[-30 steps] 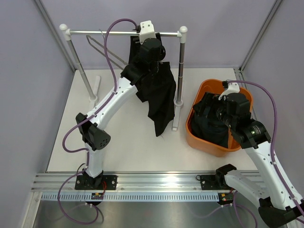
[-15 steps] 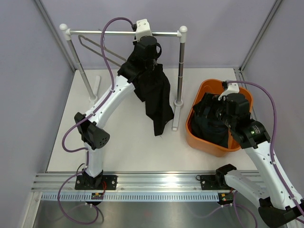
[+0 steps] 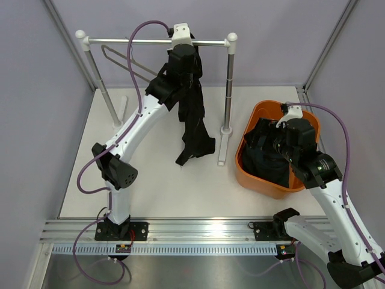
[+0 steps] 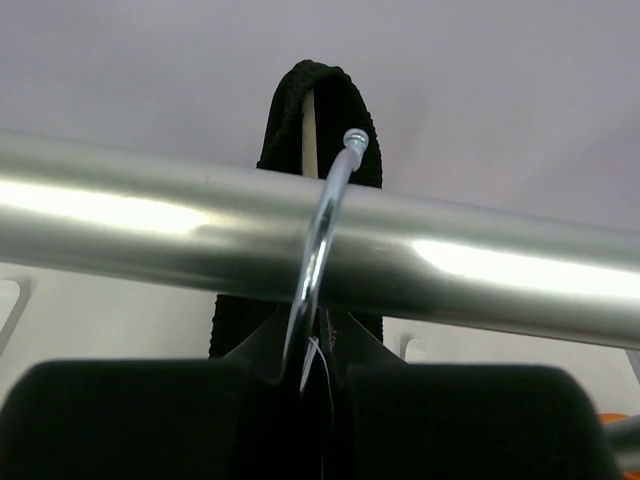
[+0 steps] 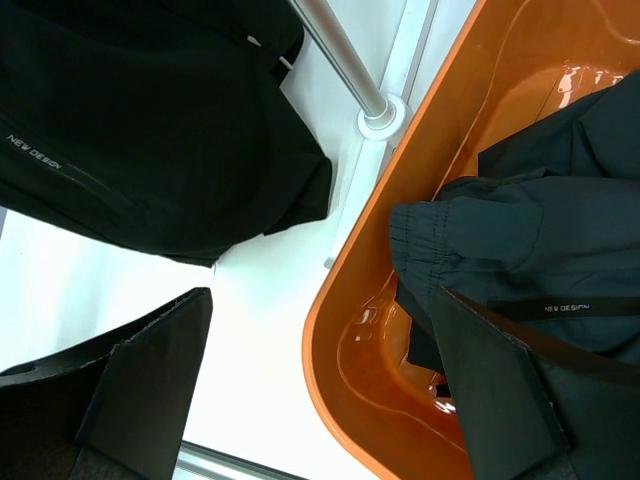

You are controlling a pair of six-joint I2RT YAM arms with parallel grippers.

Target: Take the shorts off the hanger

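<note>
One pair of black shorts hangs bunched from the hanger hook on the rail. It also shows in the right wrist view as the shorts with small white lettering. My left gripper is just under the rail, shut on the hanger's hook wire. In its own view the left gripper has the hook wire running down between its tips. A second dark pair lies in the orange basket. My right gripper hovers open over the basket's left rim, holding nothing.
An empty wire hanger hangs on the rail's left part. The rack's right post stands between the hanging shorts and the basket. A black ribbed band rises behind the rail. Grey walls enclose the white table.
My left gripper shut at the rail. The hanging shorts drew in from a wide drape to a narrow bunch. The right arm stayed still.
</note>
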